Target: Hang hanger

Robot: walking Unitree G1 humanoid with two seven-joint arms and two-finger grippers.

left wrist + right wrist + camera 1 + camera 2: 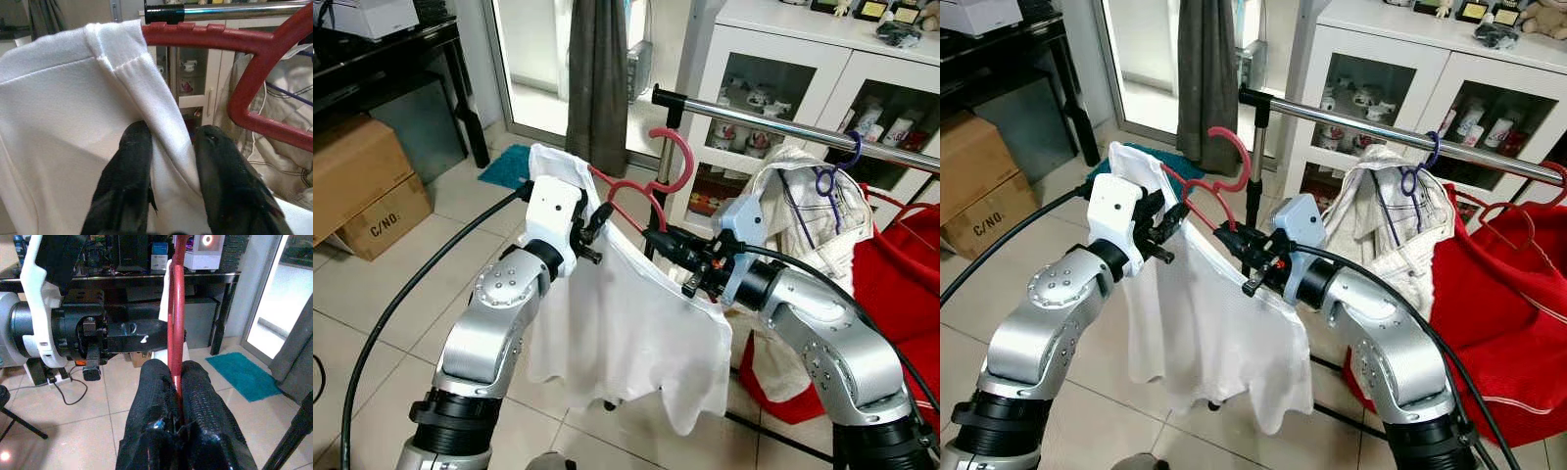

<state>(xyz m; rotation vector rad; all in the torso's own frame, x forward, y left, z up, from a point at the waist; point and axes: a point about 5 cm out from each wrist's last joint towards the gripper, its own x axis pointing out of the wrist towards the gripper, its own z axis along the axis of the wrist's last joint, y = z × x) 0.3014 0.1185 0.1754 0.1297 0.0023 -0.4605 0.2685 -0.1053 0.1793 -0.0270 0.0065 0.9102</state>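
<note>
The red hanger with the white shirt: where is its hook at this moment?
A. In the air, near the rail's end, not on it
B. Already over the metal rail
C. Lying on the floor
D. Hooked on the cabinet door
A. The red hanger is held up by the right gripper, and its hook is beside and below the end of the metal rail, not over it.

To my left, two cardboard boxes (357,186) sit on the tiled floor (372,294) under a black desk (382,59). A teal mat (506,164) lies by the glass door, w/ a dark grey curtain (597,78) hanging beside it. Ahead of me there's a white cabinet (783,59) w/ mugs behind glass. A cream garment (803,211) on a purple hanger (824,181) and a red cloth (901,284) are off to my right.
</note>
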